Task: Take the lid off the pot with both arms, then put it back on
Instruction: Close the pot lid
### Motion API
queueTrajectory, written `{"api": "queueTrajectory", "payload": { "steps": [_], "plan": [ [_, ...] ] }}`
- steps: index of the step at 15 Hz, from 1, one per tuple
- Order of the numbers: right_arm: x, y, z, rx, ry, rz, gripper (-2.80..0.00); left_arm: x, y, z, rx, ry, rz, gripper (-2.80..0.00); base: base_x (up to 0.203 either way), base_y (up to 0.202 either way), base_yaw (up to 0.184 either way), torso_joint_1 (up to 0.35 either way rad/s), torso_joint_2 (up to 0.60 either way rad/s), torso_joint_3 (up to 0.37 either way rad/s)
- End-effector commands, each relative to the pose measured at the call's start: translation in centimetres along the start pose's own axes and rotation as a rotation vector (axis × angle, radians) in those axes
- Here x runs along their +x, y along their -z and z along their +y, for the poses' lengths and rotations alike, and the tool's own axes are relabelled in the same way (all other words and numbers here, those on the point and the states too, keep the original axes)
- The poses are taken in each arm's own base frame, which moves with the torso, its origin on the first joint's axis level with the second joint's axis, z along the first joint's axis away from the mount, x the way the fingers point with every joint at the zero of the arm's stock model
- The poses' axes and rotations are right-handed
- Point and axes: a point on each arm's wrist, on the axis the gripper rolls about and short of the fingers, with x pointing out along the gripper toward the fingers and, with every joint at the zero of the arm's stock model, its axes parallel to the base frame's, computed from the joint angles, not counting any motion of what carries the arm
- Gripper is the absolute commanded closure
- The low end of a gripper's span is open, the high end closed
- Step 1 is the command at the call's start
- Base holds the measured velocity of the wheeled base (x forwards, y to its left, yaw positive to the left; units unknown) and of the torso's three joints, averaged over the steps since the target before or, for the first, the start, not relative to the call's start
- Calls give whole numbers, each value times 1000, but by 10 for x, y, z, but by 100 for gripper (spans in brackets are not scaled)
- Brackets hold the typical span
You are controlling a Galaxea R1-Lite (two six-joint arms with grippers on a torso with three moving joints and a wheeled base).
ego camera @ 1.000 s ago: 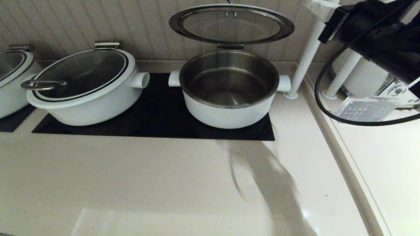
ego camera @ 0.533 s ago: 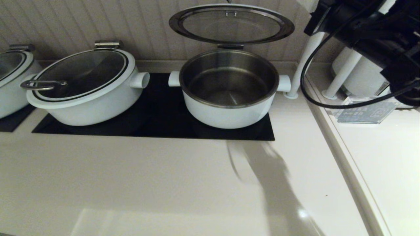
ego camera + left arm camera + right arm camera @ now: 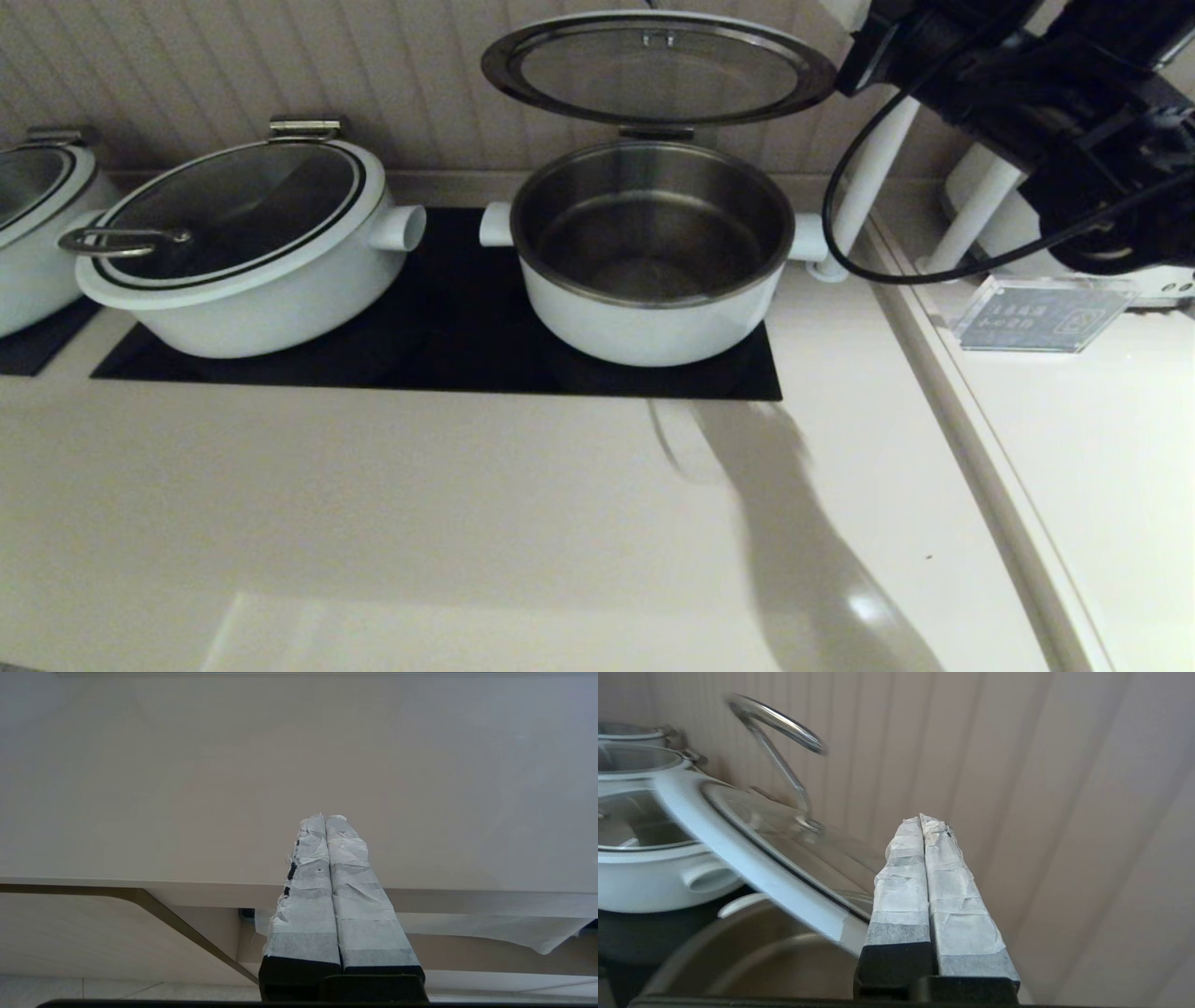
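Glass lid [image 3: 658, 70] stands hinged open over the pot [image 3: 652, 252]: fragile, slick, so grab its steel loop handle [image 3: 777, 716]; right gripper [image 3: 923, 817] beside rim, fingers together, holding nothing

In the head view, the right arm [image 3: 1027, 84] is cut off by the top and right edges, so its gripper is out of sight there. The raised lid [image 3: 658, 67] loses only part of its handle at the top edge. At far left, a third pot [image 3: 37, 233] is cropped by the left edge. A small clear sign [image 3: 1041, 313] on the right carries print too small to read. In the right wrist view, the lid's handle [image 3: 777, 718] is blurred.
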Motion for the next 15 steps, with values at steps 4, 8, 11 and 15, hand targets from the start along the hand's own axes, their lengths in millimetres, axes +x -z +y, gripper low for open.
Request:
{"api": "queueTrajectory", "payload": {
  "steps": [4, 8, 11, 15],
  "plan": [
    [3, 19, -10, -11, 11, 17, 0, 0, 0, 0, 0, 0, 0, 0, 0, 0, 0, 0, 0, 0],
    [3, 27, -10, -6, 9, 30, 0, 0, 0, 0, 1, 0, 0, 0, 0, 0, 0, 0, 0, 0],
    [4, 32, -10, -3, 4, 39, 0, 0, 0, 0, 1, 0, 0, 0, 0, 0, 0, 0, 0, 0],
    [4, 34, -10, -2, 1, 41, 0, 0, 0, 0, 1, 0, 0, 0, 0, 0, 0, 0, 0, 0]
  ]
}}
